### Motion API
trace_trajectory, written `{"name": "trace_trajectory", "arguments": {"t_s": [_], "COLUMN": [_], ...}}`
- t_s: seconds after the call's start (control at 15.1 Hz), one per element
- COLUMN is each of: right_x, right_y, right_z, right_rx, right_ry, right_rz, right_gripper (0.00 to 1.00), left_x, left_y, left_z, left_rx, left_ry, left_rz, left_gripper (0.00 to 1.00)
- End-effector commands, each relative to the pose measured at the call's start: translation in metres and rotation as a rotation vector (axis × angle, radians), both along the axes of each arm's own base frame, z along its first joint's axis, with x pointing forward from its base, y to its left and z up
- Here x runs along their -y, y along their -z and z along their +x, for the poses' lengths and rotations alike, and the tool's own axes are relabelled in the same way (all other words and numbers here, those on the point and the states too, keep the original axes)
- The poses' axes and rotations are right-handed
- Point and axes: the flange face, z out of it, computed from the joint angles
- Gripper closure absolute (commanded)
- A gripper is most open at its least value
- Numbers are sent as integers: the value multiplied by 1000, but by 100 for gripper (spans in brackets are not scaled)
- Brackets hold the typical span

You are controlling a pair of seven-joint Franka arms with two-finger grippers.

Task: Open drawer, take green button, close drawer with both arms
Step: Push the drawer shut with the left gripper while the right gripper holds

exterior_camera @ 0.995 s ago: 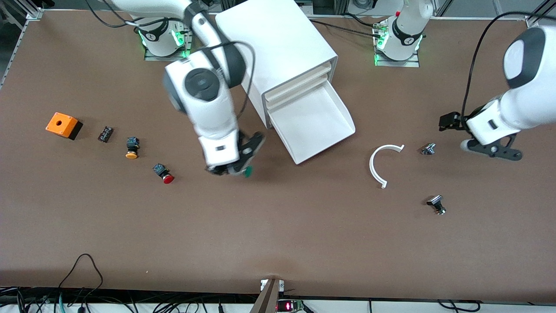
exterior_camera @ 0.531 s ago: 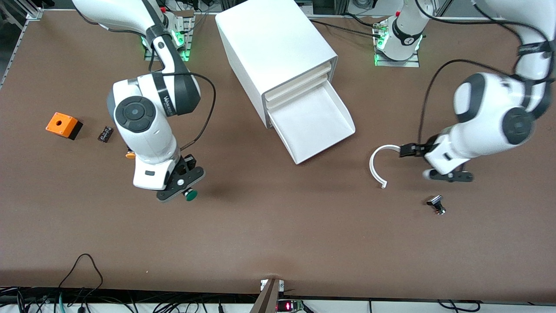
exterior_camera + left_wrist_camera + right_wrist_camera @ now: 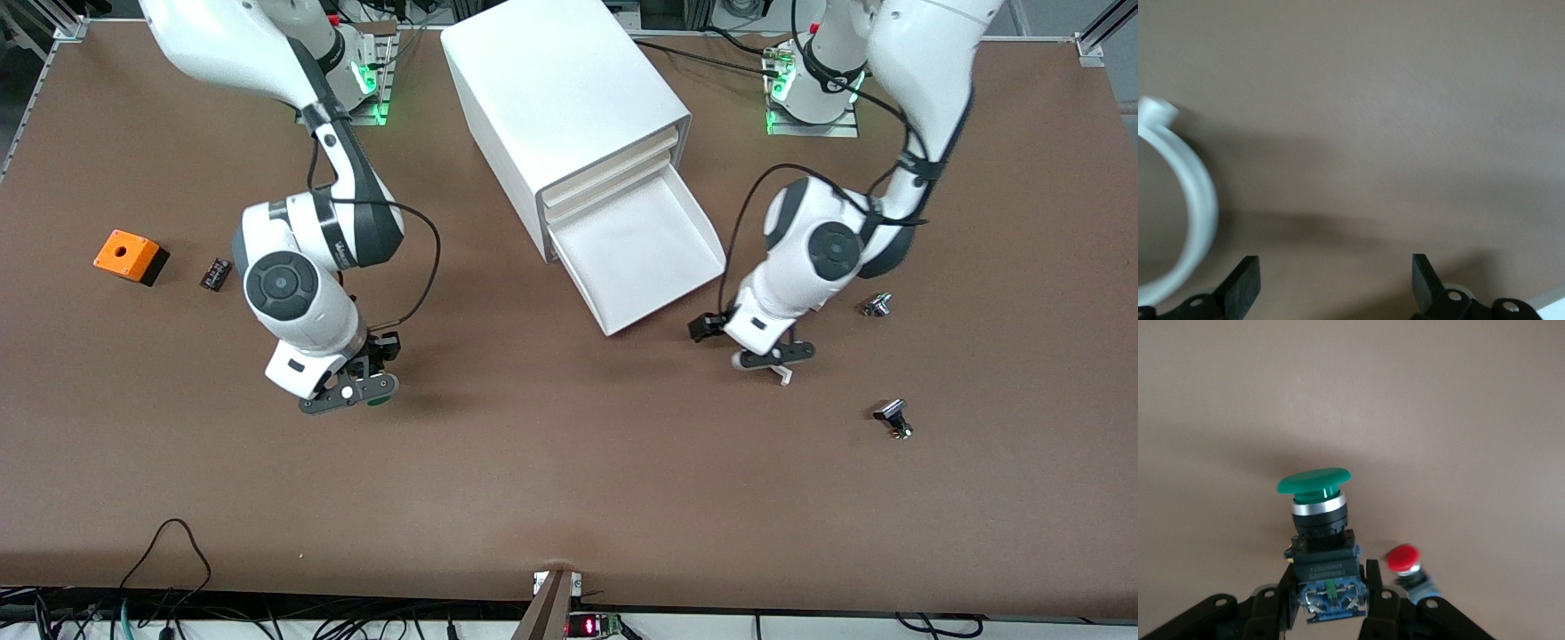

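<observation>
My right gripper (image 3: 354, 389) is shut on the black body of the green-capped button (image 3: 1315, 483) and holds it low over the bare table, beside the red-capped button (image 3: 1403, 559). Only a sliver of the green cap (image 3: 380, 401) shows in the front view. The lowest drawer (image 3: 689, 222) of the white cabinet (image 3: 569, 98) is pulled out and looks empty. My left gripper (image 3: 770, 356) is open and empty, low over the table beside the drawer's front corner, over a white curved strip (image 3: 1195, 193).
An orange box (image 3: 130, 255) and a small black part (image 3: 215, 273) lie toward the right arm's end. Two small metal parts (image 3: 877, 305) (image 3: 893, 416) lie toward the left arm's end. One end of the white strip (image 3: 785, 376) shows by my left gripper.
My right arm has carried the green button away from the drawer toward its own end of the table. My left arm has swung in to the drawer's front corner, over the white strip.
</observation>
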Motion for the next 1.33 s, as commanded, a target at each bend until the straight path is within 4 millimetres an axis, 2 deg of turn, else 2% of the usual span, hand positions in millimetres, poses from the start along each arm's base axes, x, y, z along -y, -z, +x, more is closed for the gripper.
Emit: {"name": "trace_trajectory", "arguments": {"t_s": [0.0,0.07,0.2,0.33,0.66,0.73,0.8,0.93,1.13,1.26], "right_x": [4,6,14,18,30,30,31,40,41,41], "right_y": [31,38,59,76,97,96,93,87,83,71], "right_z": [-11,-13,-13,-16,-21,-20,-18,-13,-12,-4], "right_rx": [-12,-15,-18,-8,-36,-34,-29,-20,-15,1], "right_ry": [73,85,133,190,216,218,221,239,245,279], "right_rz": [20,20,14,13,-1,-1,2,7,13,39], "right_gripper": [86,86,86,86,80,73,53,0,0,0], "left_x": [18,19,39,49,74,84,95,108,116,121], "left_y": [13,15,26,25,32,34,33,31,32,33], "left_z": [-27,-30,-53,-66,-105,-117,-131,-152,-168,-177], "left_rx": [-8,-15,-41,-53,-136,-147,-155,-167,-214,-238], "left_ry": [-43,-42,18,47,128,151,182,223,260,288], "left_rz": [10,14,29,38,52,49,46,46,65,75], "left_gripper": [0,0,0,0,0,0,0,0,0,0]}}
